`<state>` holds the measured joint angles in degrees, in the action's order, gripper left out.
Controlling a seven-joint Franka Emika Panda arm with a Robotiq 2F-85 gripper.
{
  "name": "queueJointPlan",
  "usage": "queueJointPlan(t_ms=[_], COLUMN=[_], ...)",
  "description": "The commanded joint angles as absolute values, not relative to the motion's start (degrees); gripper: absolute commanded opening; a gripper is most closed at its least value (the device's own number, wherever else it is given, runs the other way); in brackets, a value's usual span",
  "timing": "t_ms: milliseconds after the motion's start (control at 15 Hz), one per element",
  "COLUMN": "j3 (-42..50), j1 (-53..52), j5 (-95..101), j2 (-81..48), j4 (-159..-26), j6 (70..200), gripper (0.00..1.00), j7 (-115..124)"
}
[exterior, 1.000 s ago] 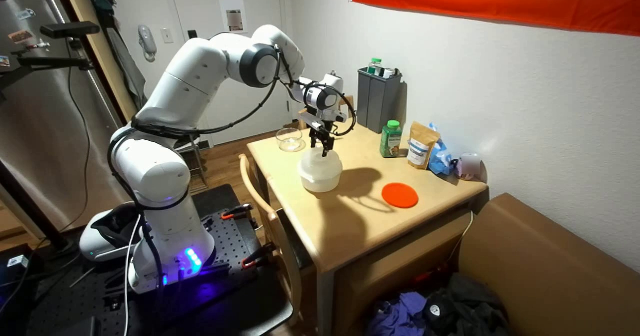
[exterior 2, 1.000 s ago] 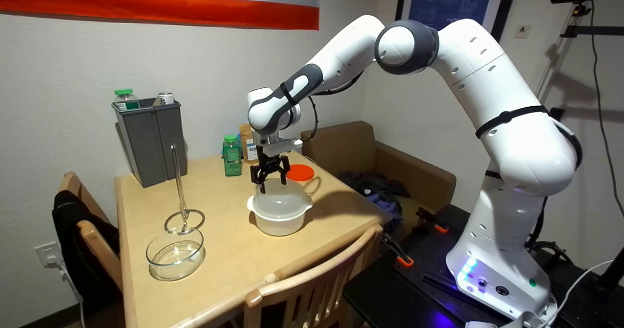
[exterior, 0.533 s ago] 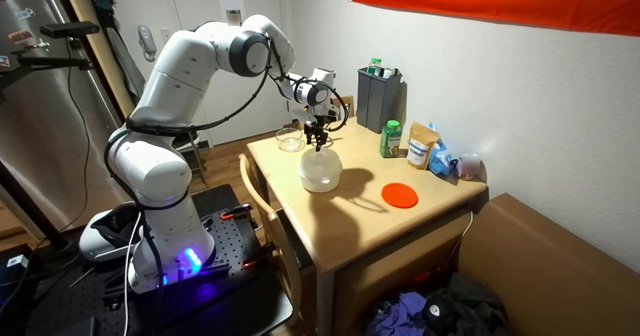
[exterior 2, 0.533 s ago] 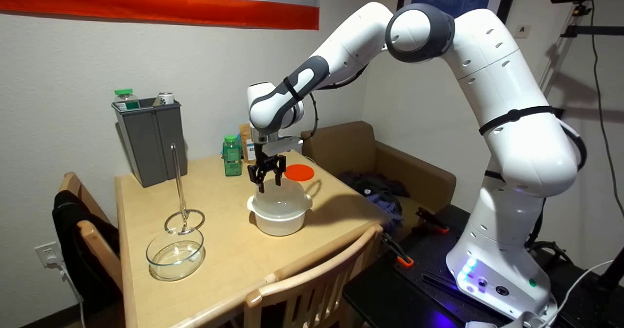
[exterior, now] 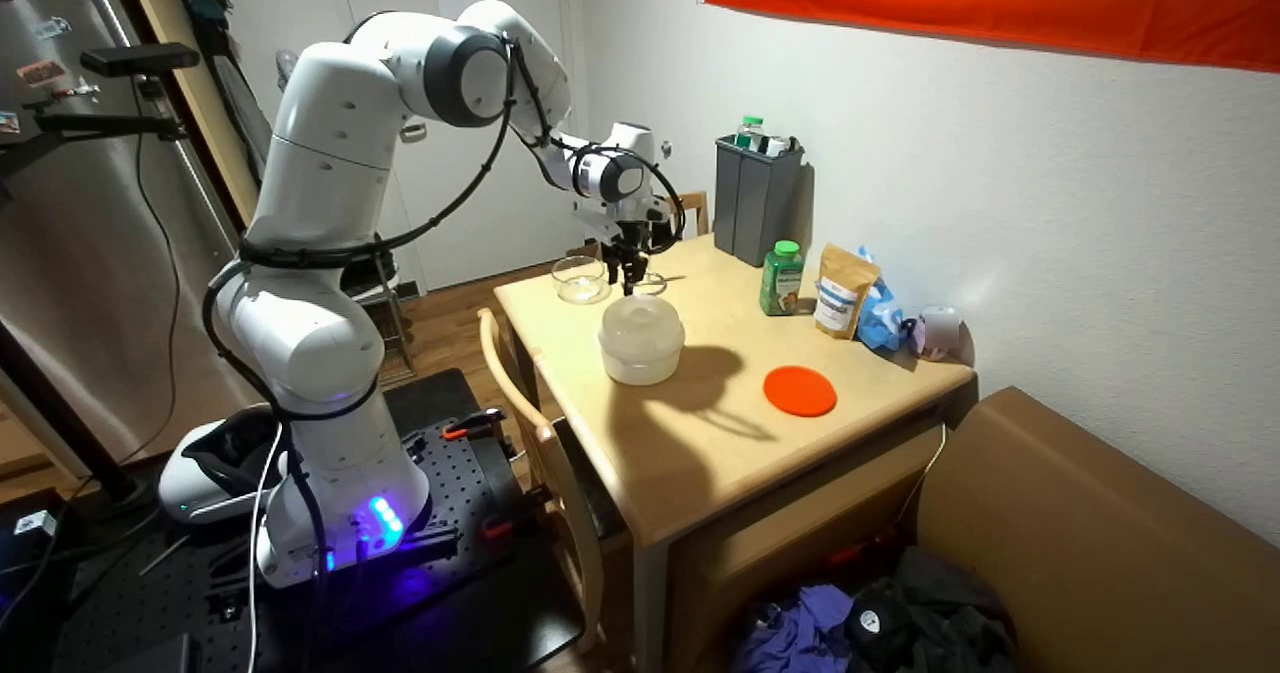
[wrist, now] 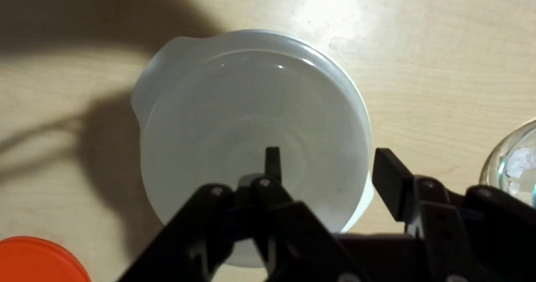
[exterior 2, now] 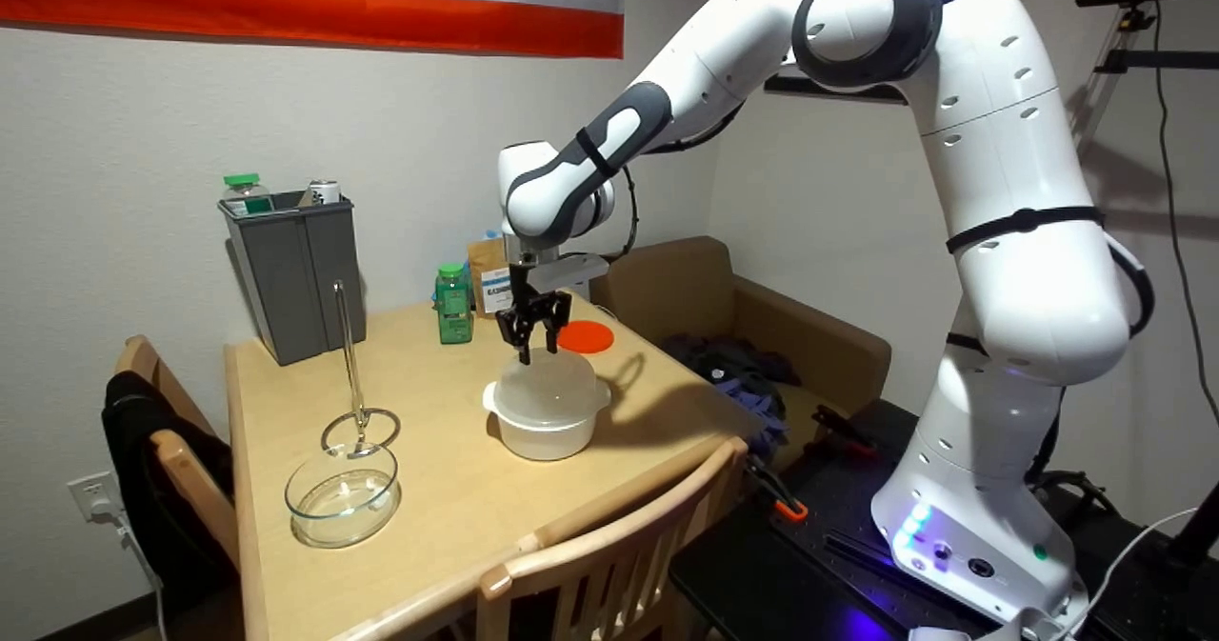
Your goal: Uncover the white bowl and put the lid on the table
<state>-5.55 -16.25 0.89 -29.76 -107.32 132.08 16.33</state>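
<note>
On the wooden table (exterior: 720, 283) stands the white bowl (exterior: 645, 368) (exterior 2: 543, 443), upright, with a small handle at each side. The translucent, domed lid (exterior: 645, 328) (exterior 2: 548, 393) lies over it and hides its inside. From above, the lid (wrist: 251, 106) fills the middle of the wrist view. My gripper (exterior 2: 537, 357) (exterior: 621, 287) points down at the lid's top. Its black fingers (wrist: 273, 164) stand apart with nothing between them, one over the lid and one past its rim (wrist: 328, 162). Whether a fingertip touches the lid, I cannot tell.
A glass bowl (exterior 2: 343, 503) and a metal stand (exterior 2: 350, 365) are on the table. Along the wall are a grey bin (exterior 2: 295, 274), a green bottle (exterior 2: 453, 308) and a brown pouch (exterior: 845, 288). An orange-red disc (exterior: 800, 391) lies flat beside the covered bowl. A chair (exterior 2: 609, 546) touches the table's side.
My gripper has risen slightly and shifted over the lid toward the glass bowl's side, the arm's elbow lifting. Its fingers have come closer together. The bowl and lid stay put.
</note>
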Motion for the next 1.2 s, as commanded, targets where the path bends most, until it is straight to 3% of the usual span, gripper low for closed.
queueJointPlan(t_ms=[0,333,400,933,1133], j3=[-4.7,-4.1,-4.1,-4.2,-4.2], j1=[-15.0,-13.4,-13.3,-13.4,-13.5], j5=[0.7,0.5,0.6,0.5,0.6], j2=[-29.6,-32.7,-33.1,-35.3,-35.7], j4=[-108.2,-105.6,-105.3,-103.6,-102.7], j6=[131.9,130.2,130.0,129.6,129.0], gripper=[0.57,0.72,0.67,0.65,0.49], j7=[16.3,15.8,15.8,15.9,15.9])
